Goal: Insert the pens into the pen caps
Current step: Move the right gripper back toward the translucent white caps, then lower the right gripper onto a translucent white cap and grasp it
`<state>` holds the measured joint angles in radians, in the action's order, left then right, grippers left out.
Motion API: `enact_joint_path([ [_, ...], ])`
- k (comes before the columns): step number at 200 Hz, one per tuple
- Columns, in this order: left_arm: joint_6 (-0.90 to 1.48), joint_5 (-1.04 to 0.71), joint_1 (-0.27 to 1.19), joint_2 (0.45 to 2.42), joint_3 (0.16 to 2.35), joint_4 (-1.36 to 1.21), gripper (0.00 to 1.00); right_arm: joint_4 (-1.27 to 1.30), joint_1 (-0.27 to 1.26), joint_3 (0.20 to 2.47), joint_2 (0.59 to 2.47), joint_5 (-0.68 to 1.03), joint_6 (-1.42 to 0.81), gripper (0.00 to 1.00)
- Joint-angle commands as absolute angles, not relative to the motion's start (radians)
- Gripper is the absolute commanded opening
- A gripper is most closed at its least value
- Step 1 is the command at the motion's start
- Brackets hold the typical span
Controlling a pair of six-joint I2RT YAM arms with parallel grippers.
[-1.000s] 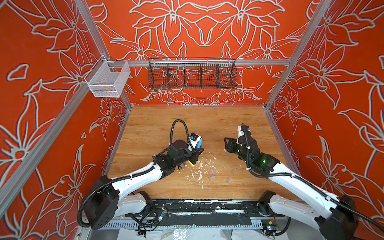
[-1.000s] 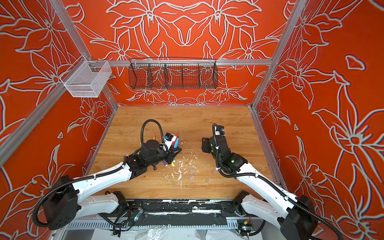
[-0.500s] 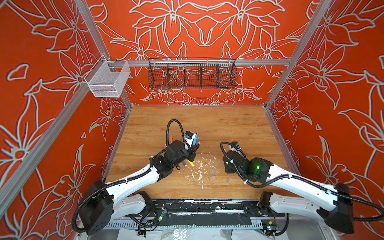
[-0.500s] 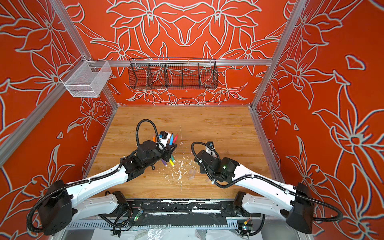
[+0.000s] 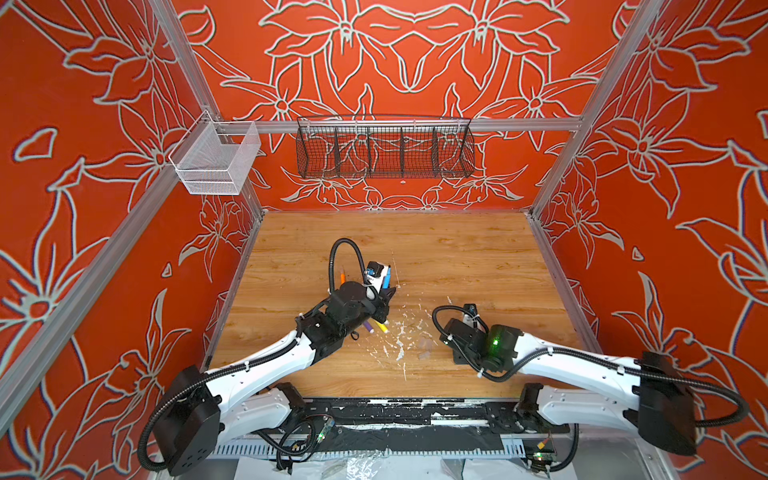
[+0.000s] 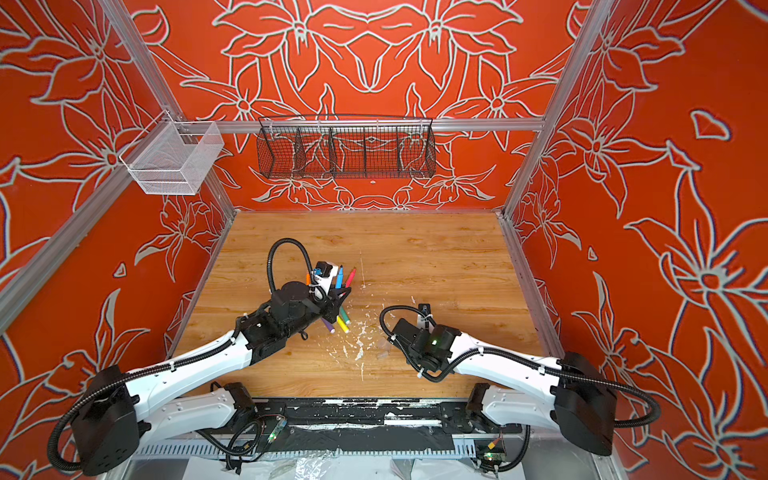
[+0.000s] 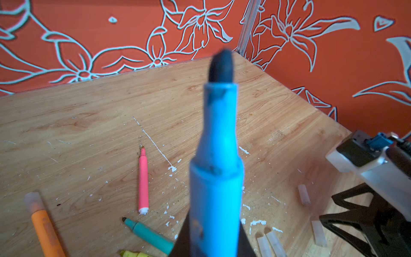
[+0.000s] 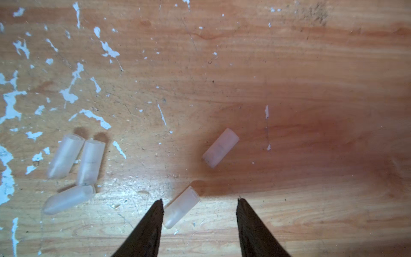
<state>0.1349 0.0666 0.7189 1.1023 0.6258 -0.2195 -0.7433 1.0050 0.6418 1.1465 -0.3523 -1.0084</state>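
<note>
My left gripper (image 5: pixel 384 291) is shut on the blue pen (image 7: pixel 216 178), holding it tip up above the wooden floor. On the floor below lie the pink pen (image 7: pixel 143 182), the green pen (image 7: pixel 149 233), the yellow pen (image 6: pixel 343 324) and the purple pen (image 6: pixel 328 325). The orange pen (image 7: pixel 44 227) has a pale cap on its end. My right gripper (image 8: pixel 199 200) hangs open, pointing down, low over the pen caps. One cap (image 8: pixel 181 208) lies between its fingers, close against one of them. Another cap (image 8: pixel 220 148) lies just beyond, and three more (image 8: pixel 90 162) cluster off to the side.
White flecks and scratches (image 5: pixel 399 345) mark the wooden floor (image 5: pixel 457 257) between the arms. A black wire basket (image 5: pixel 384 147) and a white mesh basket (image 5: pixel 216 160) hang on the walls, well above the floor. Red walls close in three sides.
My right arm has swung down from a raised pose to low over the caps, and its jaws have spread a little wider. My left arm has shifted slightly, still holding the blue pen.
</note>
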Motion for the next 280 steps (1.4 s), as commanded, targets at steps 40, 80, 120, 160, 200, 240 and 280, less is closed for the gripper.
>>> enact_joint_path([
  [40,0.135,0.06,0.713,1.106,0.631,-0.229,0.0,-0.693,1.096,0.604,1.181,-0.316,-1.109,0.61],
  [80,0.134,0.055,0.713,1.115,0.634,-0.227,0.0,-0.695,1.117,0.601,1.254,-0.333,-1.13,0.62],
  [120,0.133,0.044,0.713,1.115,0.635,-0.226,0.0,-0.679,1.117,0.58,1.282,-0.347,-1.147,0.62],
  [160,0.136,0.034,0.713,1.122,0.637,-0.227,0.0,-0.691,1.117,0.565,1.312,-0.346,-1.163,0.63],
  [200,0.136,0.028,0.713,1.123,0.641,-0.226,0.0,-0.752,1.116,0.572,1.305,-0.359,-1.169,0.59],
  [240,0.138,0.028,0.713,1.122,0.64,-0.225,0.0,-0.837,1.118,0.602,1.326,-0.384,-1.173,0.57],
  [280,0.138,0.029,0.713,1.123,0.64,-0.225,0.0,-0.849,1.117,0.602,1.294,-0.385,-1.173,0.52],
])
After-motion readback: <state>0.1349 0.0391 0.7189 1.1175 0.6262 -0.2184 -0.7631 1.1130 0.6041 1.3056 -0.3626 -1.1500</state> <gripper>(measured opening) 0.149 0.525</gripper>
